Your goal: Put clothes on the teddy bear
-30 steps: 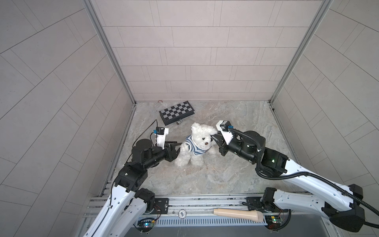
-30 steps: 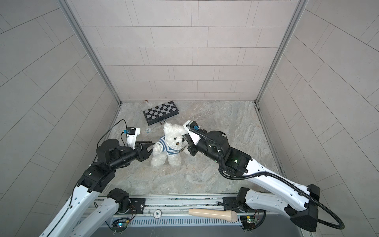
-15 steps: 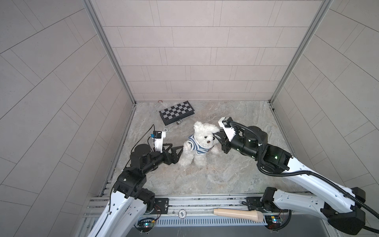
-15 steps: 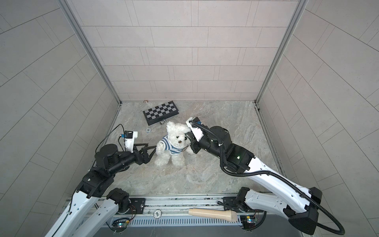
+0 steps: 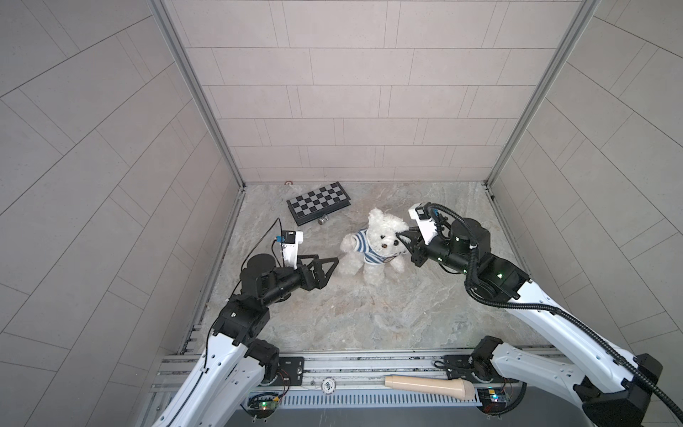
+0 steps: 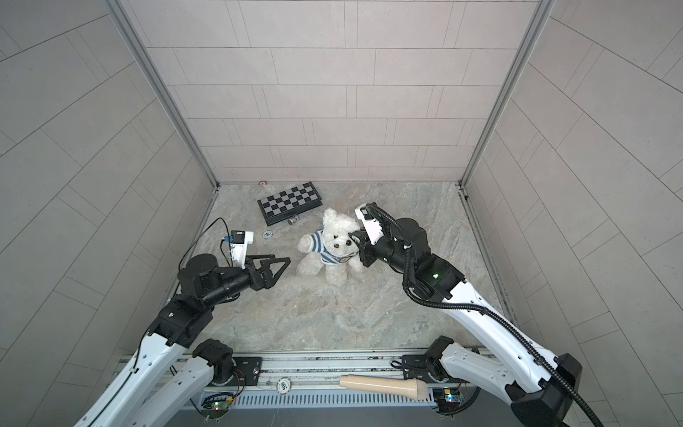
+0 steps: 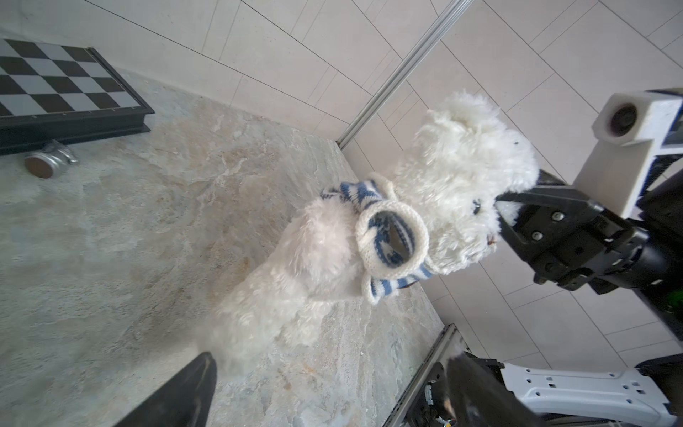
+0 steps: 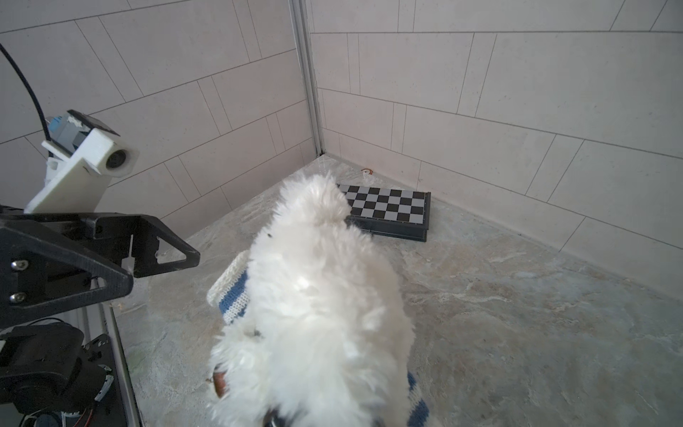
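The bear [image 5: 374, 242] is sitting roughly mid-table [image 5: 369, 314], a bit toward the far side, just near-right of the chessboard [image 5: 318, 201]. It's leaning a little, and the striped shirt [image 5: 364, 247] is round its chest. In the left wrist view one cuff [image 7: 391, 236] gapes as an open ring next to a fluffy arm.

The right gripper [image 5: 401, 236] comes in from the right, fingers pinched together on the fluff at the side of the bear's head. The left gripper [image 5: 330, 272] sits just left of the bear, down by its leg, fingers spread wide apart. A sliver of table shows between it and the fur in a top view.
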Robot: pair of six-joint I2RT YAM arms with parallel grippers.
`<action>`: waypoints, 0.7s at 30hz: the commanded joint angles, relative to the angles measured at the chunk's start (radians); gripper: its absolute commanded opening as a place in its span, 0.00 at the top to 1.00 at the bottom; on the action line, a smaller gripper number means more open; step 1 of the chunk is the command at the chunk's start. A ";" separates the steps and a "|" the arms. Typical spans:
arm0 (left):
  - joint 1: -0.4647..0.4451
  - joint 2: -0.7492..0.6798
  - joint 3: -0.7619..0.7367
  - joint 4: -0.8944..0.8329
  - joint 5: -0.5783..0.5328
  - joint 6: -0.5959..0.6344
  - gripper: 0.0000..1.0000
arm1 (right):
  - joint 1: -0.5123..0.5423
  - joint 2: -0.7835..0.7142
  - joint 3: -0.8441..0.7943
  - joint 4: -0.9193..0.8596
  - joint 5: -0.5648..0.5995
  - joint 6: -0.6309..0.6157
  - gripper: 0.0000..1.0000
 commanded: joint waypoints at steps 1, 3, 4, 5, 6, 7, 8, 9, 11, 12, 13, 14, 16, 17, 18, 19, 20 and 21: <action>0.003 0.032 -0.034 0.205 0.070 -0.106 0.00 | -0.002 -0.032 -0.021 0.133 -0.103 -0.011 1.00; 0.004 0.051 -0.031 0.242 0.069 -0.124 0.00 | -0.003 -0.049 -0.065 0.220 -0.163 -0.007 1.00; 0.004 0.064 -0.026 0.260 0.072 -0.133 0.00 | -0.004 -0.055 -0.094 0.279 -0.194 0.003 1.00; 0.003 0.079 -0.023 0.278 0.079 -0.144 0.00 | -0.005 -0.061 -0.119 0.329 -0.221 0.012 1.00; 0.003 0.093 -0.020 0.296 0.087 -0.154 0.00 | -0.005 -0.060 -0.134 0.364 -0.238 0.019 1.00; 0.004 0.107 -0.025 0.330 0.097 -0.171 0.00 | -0.005 -0.056 -0.147 0.392 -0.253 0.024 1.00; 0.004 0.119 -0.029 0.359 0.102 -0.187 0.00 | -0.005 -0.050 -0.157 0.416 -0.264 0.029 1.00; 0.002 0.127 -0.032 0.376 0.103 -0.196 0.00 | -0.005 -0.048 -0.167 0.435 -0.270 0.032 1.00; -0.003 0.146 -0.031 0.384 0.111 -0.199 0.00 | -0.004 -0.046 -0.187 0.476 -0.273 0.046 1.00; -0.005 0.152 -0.032 0.386 0.116 -0.200 0.00 | -0.005 -0.045 -0.194 0.484 -0.269 0.048 1.00; -0.012 0.153 -0.032 0.390 0.116 -0.201 0.01 | -0.005 -0.045 -0.201 0.497 -0.266 0.052 1.00; -0.019 0.152 -0.033 0.385 0.111 -0.198 0.01 | -0.005 -0.050 -0.209 0.509 -0.265 0.056 1.00; -0.026 0.145 -0.034 0.359 0.091 -0.185 0.02 | -0.005 -0.056 -0.221 0.526 -0.259 0.061 1.00; -0.029 0.140 -0.038 0.356 0.083 -0.184 0.02 | -0.006 -0.059 -0.223 0.527 -0.258 0.059 1.00; -0.030 0.139 -0.041 0.358 0.078 -0.186 0.02 | -0.006 -0.061 -0.225 0.526 -0.256 0.058 1.00; -0.034 0.139 -0.044 0.363 0.077 -0.191 0.04 | -0.008 -0.062 -0.231 0.533 -0.253 0.058 1.00; -0.039 0.144 -0.047 0.371 0.080 -0.197 0.05 | -0.008 -0.063 -0.237 0.545 -0.251 0.061 1.00; -0.044 0.148 -0.047 0.375 0.080 -0.200 0.05 | -0.008 -0.066 -0.243 0.555 -0.244 0.066 1.00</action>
